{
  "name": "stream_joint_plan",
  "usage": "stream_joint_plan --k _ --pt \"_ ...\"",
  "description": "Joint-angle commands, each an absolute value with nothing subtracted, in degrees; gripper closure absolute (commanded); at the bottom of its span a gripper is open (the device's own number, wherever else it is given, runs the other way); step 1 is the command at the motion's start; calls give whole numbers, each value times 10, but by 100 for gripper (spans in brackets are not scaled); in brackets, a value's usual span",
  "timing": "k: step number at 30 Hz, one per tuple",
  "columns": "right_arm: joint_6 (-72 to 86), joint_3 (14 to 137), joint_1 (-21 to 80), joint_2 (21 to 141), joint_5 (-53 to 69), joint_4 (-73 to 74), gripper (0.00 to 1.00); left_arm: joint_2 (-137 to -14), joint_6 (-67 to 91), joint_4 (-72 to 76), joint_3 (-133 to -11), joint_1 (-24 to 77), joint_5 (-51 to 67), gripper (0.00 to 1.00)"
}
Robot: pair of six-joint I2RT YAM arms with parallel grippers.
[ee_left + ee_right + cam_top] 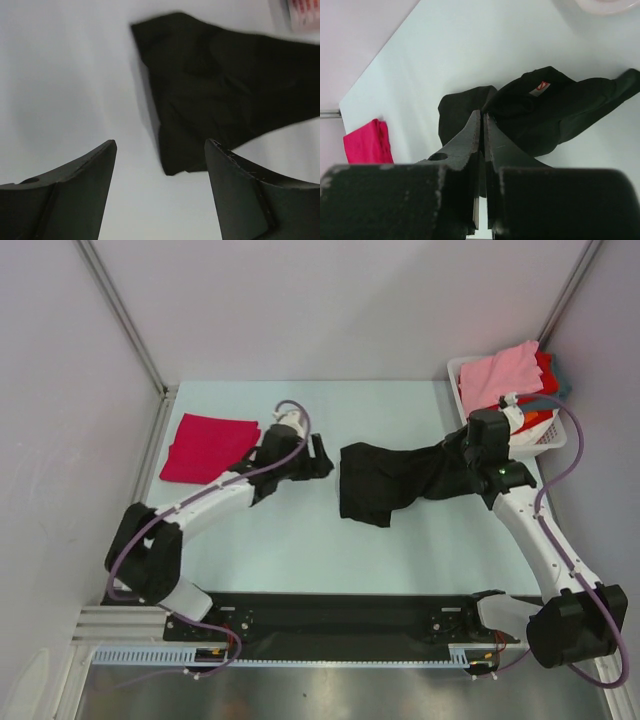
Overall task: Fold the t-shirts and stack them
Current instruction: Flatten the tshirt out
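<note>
A large black t-shirt (385, 480) lies crumpled across the middle of the table, drawn out toward the right. My right gripper (458, 456) is shut on its right end; in the right wrist view the jaws (483, 114) are pressed together where the black t-shirt (555, 110) bunches up. My left gripper (322, 457) stands open just left of the shirt. In the left wrist view it (160, 142) has nothing between its fingers, and the black t-shirt (225, 85) lies just beyond the tips. A magenta-red t-shirt (208, 445) lies folded at the back left, also in the right wrist view (367, 142).
A white slatted basket (457, 375) stands at the back right corner with a pink shirt (500, 375) on top and red cloth (545, 365) beneath. Grey walls close in the back and both sides. The right arm's cable (578, 440) loops beside the basket.
</note>
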State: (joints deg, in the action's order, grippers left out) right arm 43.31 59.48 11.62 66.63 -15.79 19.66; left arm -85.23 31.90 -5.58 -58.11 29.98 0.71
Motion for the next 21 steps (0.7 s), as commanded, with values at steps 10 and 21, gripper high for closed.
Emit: stream_joint_plan --k 10,21 --pt "431 580 89 624 -144 169 100 -1054 313 -69 -670 431 -55 31" --pt "427 572 82 612 -139 172 100 -1089 323 -76 -708 431 -29 100"
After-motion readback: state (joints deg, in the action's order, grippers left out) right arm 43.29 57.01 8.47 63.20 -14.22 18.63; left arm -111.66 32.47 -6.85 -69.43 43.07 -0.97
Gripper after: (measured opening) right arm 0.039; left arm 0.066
